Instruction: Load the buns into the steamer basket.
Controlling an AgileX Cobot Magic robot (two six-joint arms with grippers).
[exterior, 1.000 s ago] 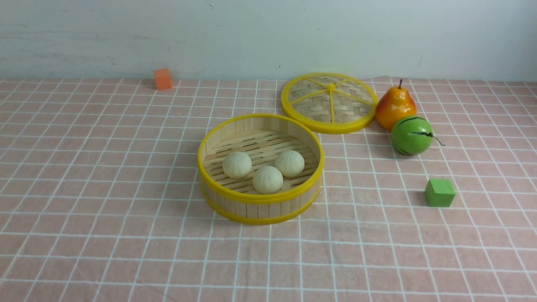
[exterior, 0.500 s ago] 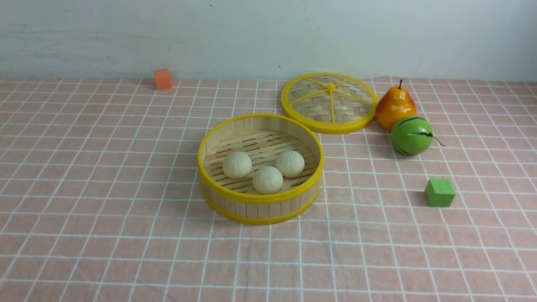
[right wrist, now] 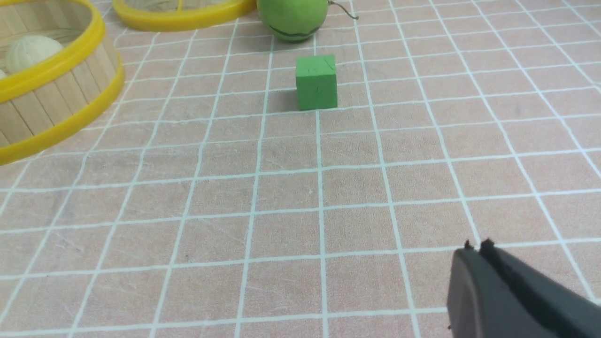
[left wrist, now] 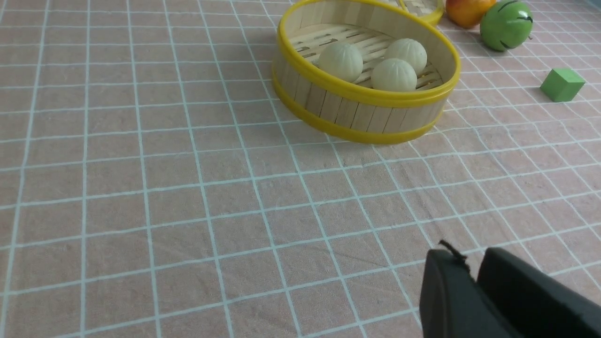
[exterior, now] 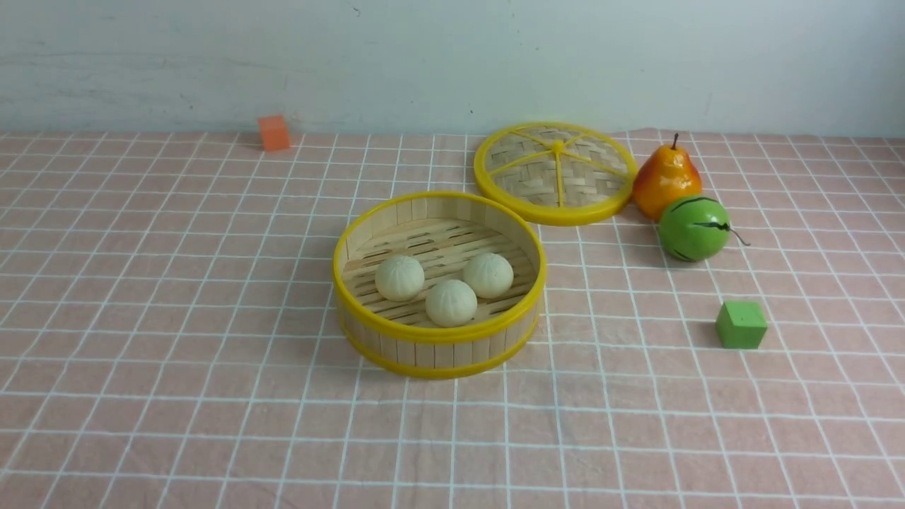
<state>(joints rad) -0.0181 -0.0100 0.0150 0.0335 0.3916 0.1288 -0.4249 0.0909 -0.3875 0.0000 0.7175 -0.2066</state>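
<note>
Bamboo and yellow plastic fill the middle of my front view: the steamer basket [exterior: 438, 283] sits on the pink checked cloth [exterior: 177, 353], and all three buns [exterior: 451, 302] lie inside it on the slatted floor, two side by side and one nearer me between them. Just behind the basket, up and to the right, its woven lid [exterior: 556, 173] lies flat. To the right of the lid a pear [exterior: 665, 179] stands upright, and the green striped fruit [exterior: 693, 228] sits just below it in the frame, right beside it. A green cube [exterior: 740, 324] rests alone lower right, and an orange cube [exterior: 273, 132] sits far back at upper left, by the wall. I see neither arm here.

From my left wrist camera the basket is in the upper middle with the buns in it, the green fruit and green cube in the upper right corner. The left gripper [left wrist: 474, 267] shows at the lower right, its dark fingers close together with a narrow slit between them, holding nothing, above bare cloth.

From my right wrist camera the green cube is upper centre, the green fruit above it, the basket at the left edge. The right gripper [right wrist: 475, 249], lower right, has its fingers pressed together, empty.
</note>
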